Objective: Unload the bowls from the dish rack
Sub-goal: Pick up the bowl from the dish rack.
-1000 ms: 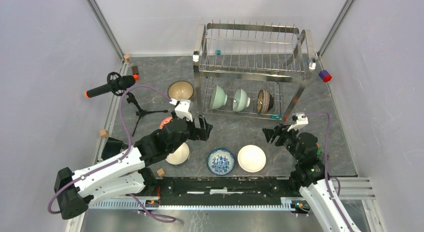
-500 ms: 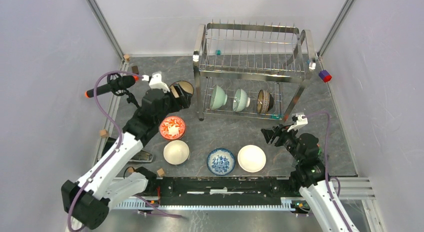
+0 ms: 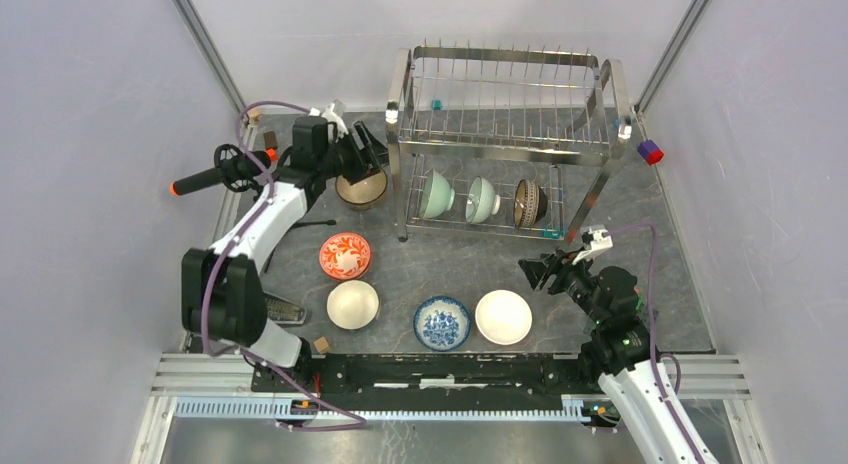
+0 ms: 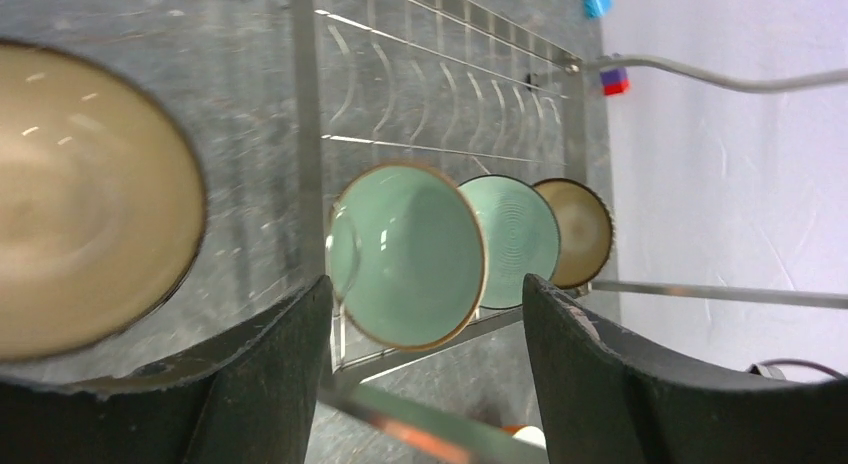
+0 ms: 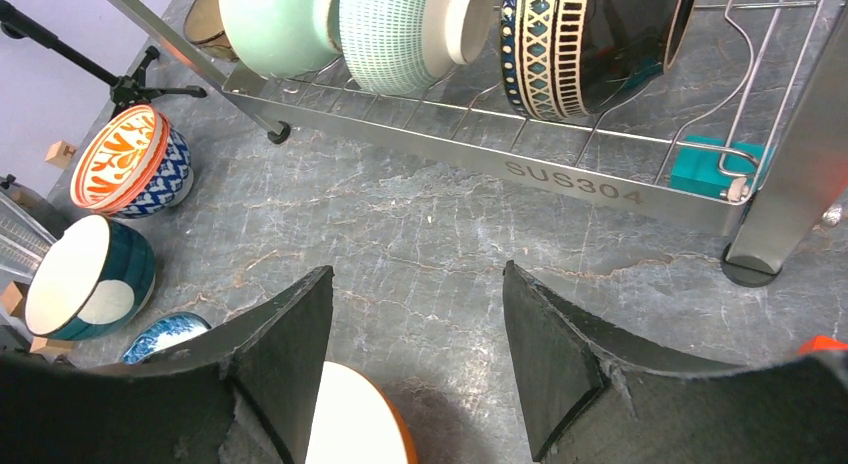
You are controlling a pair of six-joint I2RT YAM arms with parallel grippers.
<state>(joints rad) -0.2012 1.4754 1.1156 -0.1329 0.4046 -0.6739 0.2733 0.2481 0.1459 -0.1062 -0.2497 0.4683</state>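
Observation:
The dish rack (image 3: 505,134) stands at the back of the table. On its lower tier three bowls stand on edge: pale green (image 3: 436,195), ribbed green (image 3: 481,199) and dark patterned (image 3: 529,203). My left gripper (image 3: 372,149) hovers open and empty at the rack's left end, above a tan bowl (image 3: 361,187). Its wrist view looks along the row, with the pale green bowl (image 4: 410,254) nearest between the fingers (image 4: 270,384). My right gripper (image 3: 540,272) is open and empty in front of the rack's right leg, behind and to the right of a white bowl (image 5: 355,424).
On the table sit a red-orange patterned bowl (image 3: 345,255), a cream bowl (image 3: 353,305), a blue-and-white bowl (image 3: 442,323) and the white bowl (image 3: 503,317). A microphone on a small tripod (image 3: 220,171) stands at the left. A red-blue block (image 3: 650,152) sits by the rack's right end.
My left arm has swung from the middle of the table back to the rack's left end, its jaws narrowing a little. The right gripper has barely shifted.

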